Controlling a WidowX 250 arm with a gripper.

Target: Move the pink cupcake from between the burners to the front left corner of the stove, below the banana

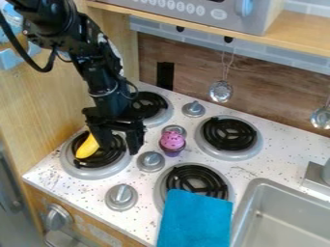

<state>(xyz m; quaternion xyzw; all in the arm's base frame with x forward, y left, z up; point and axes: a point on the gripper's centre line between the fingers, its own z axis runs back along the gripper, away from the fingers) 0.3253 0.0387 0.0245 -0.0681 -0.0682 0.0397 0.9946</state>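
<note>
Camera view: black gripper [120, 149] hangs over the burner [97, 172] by the front-left corner of the worktop [84, 188], open, fingers spread with dark coil visible between them. Yellow banana-shaped toy [86, 147] is on that same burner, toward the worktop's left edge, slanting, partly hidden behind the left-hand finger in the picture; it looks borne by the coil, not pinched, since it sits to one side of the gap. Contact with the finger: cannot tell. Pink-topped cupcake toy [172, 141] stands upright on its narrow purple base, around mid-worktop between the burners, just in front of a small knob; the flat surface probably keeps it steady there. Blue cloth [195, 219] lies over part of the burner nearest the sink [283, 212] and runs down toward the worktop's front edge; likely just draped, held by its own weight. Burner rings probably hold the coils in place, two along the front edge, two toward the back. Metal ladle [220, 91] hangs bowl-down against the back wall, presumably hooked up to stay off the worktop.
</note>
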